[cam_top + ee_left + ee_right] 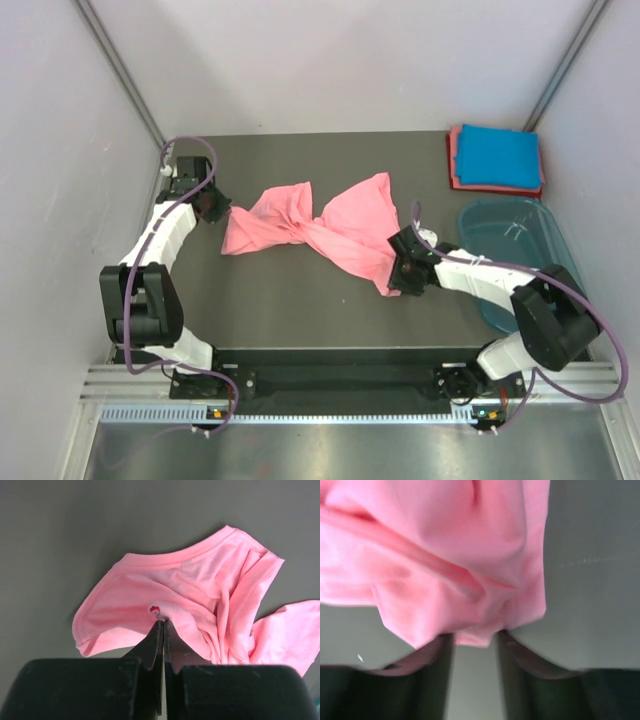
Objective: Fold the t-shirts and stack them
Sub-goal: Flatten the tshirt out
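Observation:
A salmon-pink t-shirt [320, 228] lies crumpled and twisted in the middle of the dark table. My left gripper [213, 208] is shut on a pinch of its left edge, seen in the left wrist view [163, 621] with the shirt [200, 595] spread beyond it. My right gripper [404, 276] is at the shirt's near right corner. In the right wrist view it [474, 642] is open, with the cloth's hem [470, 635] between the fingertips. A folded bright blue shirt [500, 157] lies on a folded reddish-pink one [453, 160] at the back right.
A translucent teal plastic tub [515, 250] stands at the right edge, beside my right arm. White walls close in the table on the left, back and right.

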